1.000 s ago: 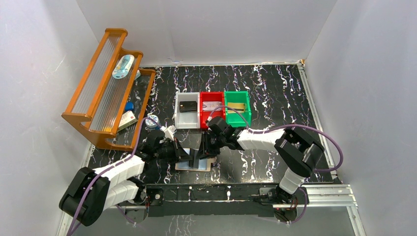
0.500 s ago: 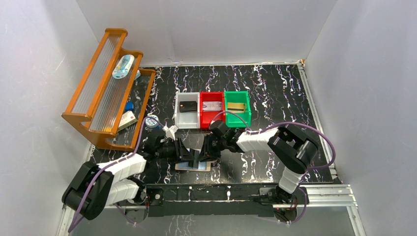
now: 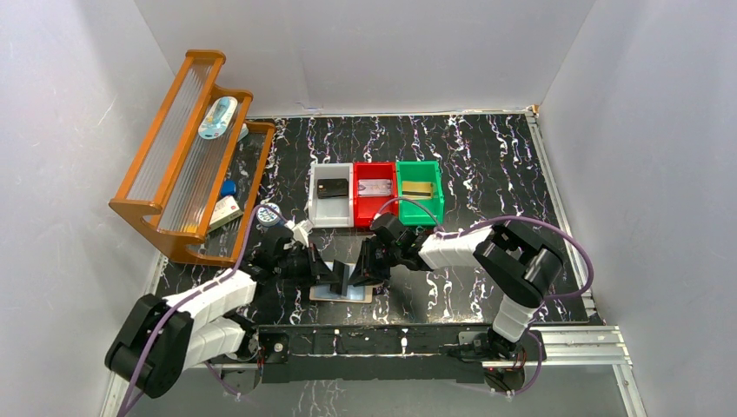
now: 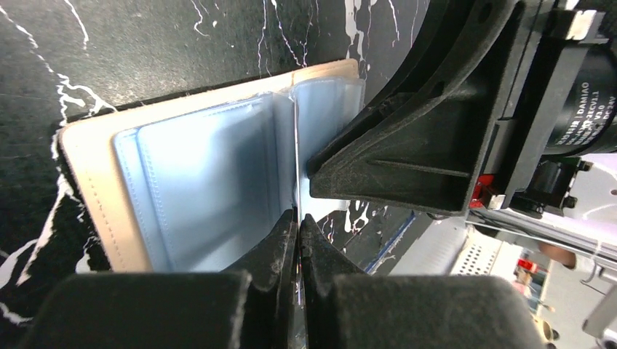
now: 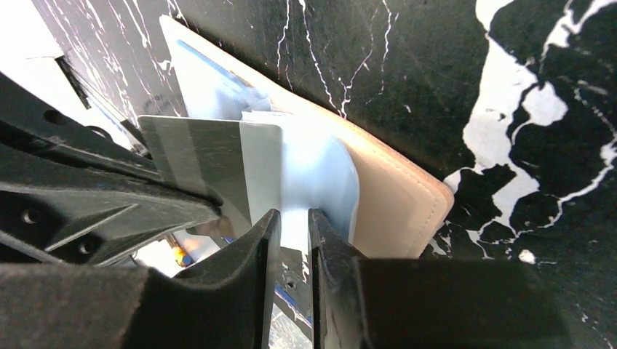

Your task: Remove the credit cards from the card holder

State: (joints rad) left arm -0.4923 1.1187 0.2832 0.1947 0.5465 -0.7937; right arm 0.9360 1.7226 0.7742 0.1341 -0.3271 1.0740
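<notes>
Right jaws shifted, left jaws gripping one card (image 5: 211,171), one card holder (image 5: 393,203)

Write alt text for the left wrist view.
The left gripper, jaws shut, pinches a thin card seen edge-on at the middle of the open tan card holder with pale blue pockets. The right gripper touches the pocket beside it, over a black marbled table.
</notes>
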